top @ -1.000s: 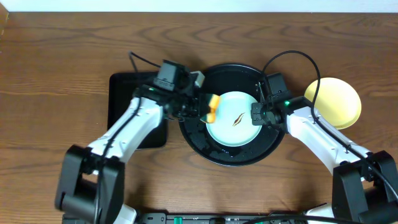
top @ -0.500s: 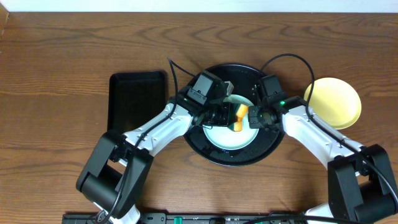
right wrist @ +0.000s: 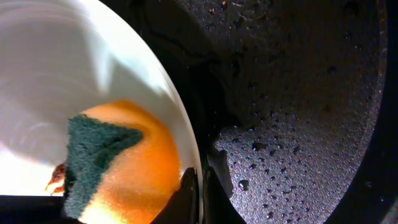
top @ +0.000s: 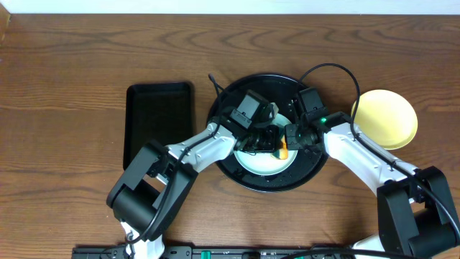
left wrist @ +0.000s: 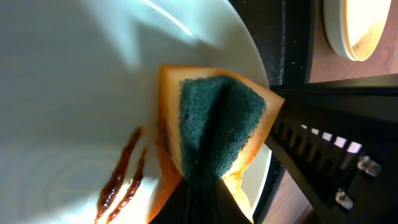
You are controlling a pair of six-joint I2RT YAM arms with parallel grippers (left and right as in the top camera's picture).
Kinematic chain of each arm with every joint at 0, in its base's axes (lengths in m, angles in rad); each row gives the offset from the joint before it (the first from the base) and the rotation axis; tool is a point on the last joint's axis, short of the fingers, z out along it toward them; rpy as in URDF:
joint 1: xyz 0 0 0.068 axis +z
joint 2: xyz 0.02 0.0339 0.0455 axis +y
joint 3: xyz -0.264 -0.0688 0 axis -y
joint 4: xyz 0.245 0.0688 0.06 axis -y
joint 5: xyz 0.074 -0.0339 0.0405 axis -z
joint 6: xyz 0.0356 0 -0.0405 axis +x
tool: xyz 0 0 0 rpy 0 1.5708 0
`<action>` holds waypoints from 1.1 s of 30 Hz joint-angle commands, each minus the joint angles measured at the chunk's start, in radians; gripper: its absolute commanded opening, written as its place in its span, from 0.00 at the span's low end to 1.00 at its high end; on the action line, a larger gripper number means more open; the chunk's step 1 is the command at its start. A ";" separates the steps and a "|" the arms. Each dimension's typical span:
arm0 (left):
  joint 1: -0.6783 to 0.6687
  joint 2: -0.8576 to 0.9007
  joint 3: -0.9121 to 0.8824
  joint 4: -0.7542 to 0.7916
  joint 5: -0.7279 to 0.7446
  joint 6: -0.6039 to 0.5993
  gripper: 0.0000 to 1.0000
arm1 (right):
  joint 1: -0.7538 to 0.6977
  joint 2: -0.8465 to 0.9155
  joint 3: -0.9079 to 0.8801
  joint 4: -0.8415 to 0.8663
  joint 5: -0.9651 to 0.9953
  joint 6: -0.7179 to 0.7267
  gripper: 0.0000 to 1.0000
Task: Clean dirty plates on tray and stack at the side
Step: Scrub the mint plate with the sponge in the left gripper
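The round black tray (top: pixel 267 183) on the wooden worktop (top: pixel 72 57) holds a mint plate (top: pixel 260 164) with a brown smear (left wrist: pixel 121 180); a yellow plate (top: pixel 388 119) lies beside the tray. The left end effector (top: pixel 270 141) clamps a sponge (left wrist: pixel 217 124) against the mint plate; the right end effector (right wrist: pixel 199 190) pinches its rim.

Rectangular tray (top: pixel 154 115): black, raised rim, rounded corners, its long sides running front to back.
Table (top: pixel 72 57): dark brown wood grain, showing on every side of the rectangular tray.
Sponge (top: pixel 282 150): orange with a dark green scouring face, folded into a wedge, right of the rectangular tray, well apart from it.
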 commanded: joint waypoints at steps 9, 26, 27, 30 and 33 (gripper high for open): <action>0.027 0.028 0.011 -0.142 -0.349 -0.016 0.08 | 0.008 0.005 -0.001 -0.016 -0.002 0.006 0.01; 0.058 -0.020 0.011 -0.307 -0.501 0.011 0.08 | 0.007 0.005 -0.021 -0.026 -0.002 0.006 0.01; 0.058 -0.034 0.011 -0.319 -0.520 0.011 0.08 | 0.007 0.005 -0.021 -0.027 -0.002 0.006 0.01; 0.058 -0.083 0.011 -0.335 -0.535 0.017 0.08 | 0.007 0.005 -0.021 -0.027 -0.002 0.006 0.01; 0.058 -0.142 0.011 -0.338 -0.518 0.063 0.08 | 0.007 0.005 -0.021 -0.027 -0.002 0.006 0.01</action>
